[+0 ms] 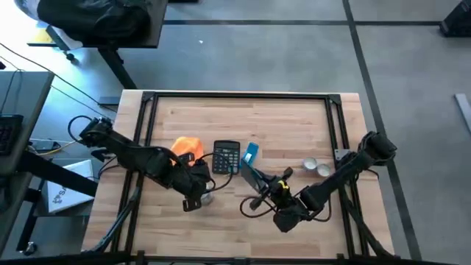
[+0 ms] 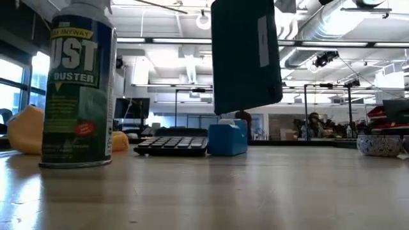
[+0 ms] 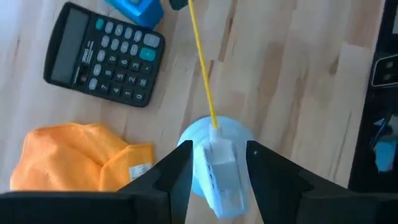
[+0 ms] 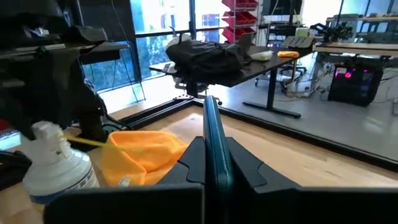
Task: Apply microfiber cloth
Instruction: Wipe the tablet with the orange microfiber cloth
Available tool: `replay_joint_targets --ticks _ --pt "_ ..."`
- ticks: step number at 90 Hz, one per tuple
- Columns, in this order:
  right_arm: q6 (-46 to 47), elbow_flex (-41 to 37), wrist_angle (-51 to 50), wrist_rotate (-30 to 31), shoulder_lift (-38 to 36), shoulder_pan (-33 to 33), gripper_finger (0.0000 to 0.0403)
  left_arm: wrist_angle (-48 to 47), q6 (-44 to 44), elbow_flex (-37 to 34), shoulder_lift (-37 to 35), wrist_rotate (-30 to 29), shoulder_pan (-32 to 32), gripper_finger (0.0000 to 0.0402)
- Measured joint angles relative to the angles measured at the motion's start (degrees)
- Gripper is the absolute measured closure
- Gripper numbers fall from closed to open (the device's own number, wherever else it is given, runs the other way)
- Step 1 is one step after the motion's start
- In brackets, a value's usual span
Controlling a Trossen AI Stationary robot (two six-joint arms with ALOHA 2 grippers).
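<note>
The microfiber cloth [image 1: 187, 147] lies bunched on the wooden worktop [image 1: 287, 118] toward its left edge, just beside the black calculator [image 1: 226, 157], and no hand touches it. A small blue object [image 1: 251, 153] sits just beside the calculator on its other side.

The left hand [image 3: 219, 163] is over a duster can [image 2: 78, 89] that stands upright near the front edge, in front of the cloth. Its 2 fingers [image 3: 177, 168] sit at a narrow gap, 1 on either side of the can's white nozzle [image 3: 219, 171]; whether they press it I cannot tell. A thin yellow straw [image 3: 202, 62] runs out from the nozzle.

The right hand [image 4: 211, 163], near the front edge at mid-worktop, is closed on a flat dark slab [image 2: 246, 54], held edge-on and lifted clear of the worktop. 2 small pale cups [image 1: 316, 166] stand toward the right edge.
</note>
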Motion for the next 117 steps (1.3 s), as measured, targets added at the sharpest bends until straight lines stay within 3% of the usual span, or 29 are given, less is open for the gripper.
replay_joint_targets --ticks 10,27,41,56,68,82,117 --pt "-2.78 0.01 2.32 -1.08 -0.06 -0.85 0.0402 -0.05 3.42 2.64 -0.24 -1.92 -0.53 0.0273" --pt "-4.76 0.02 2.7 -1.78 -0.07 -1.21 0.0402 1.27 10.76 3.73 -2.66 -11.93 -4.48 0.0273" --pt "-7.68 0.09 3.06 -2.48 -0.13 -1.19 0.0403 1.49 6.01 3.75 -3.72 -8.47 -2.93 0.0296" --pt "-11.41 2.09 3.17 -3.34 -0.23 -1.47 0.0403 5.32 6.37 3.75 -2.58 0.14 0.98 0.0351" --pt "-13.53 3.62 2.57 -3.42 -0.23 -1.47 0.0402 5.17 4.44 3.75 -0.11 1.63 3.36 0.0395" --pt "-11.12 4.28 0.66 -1.63 -0.26 -1.42 0.0403 5.02 2.83 3.75 2.1 5.24 4.11 0.0397" --pt "4.08 4.26 -10.7 -3.61 -0.28 -1.49 0.0402 1.2 -3.6 5.33 2.51 4.65 4.28 0.0401"
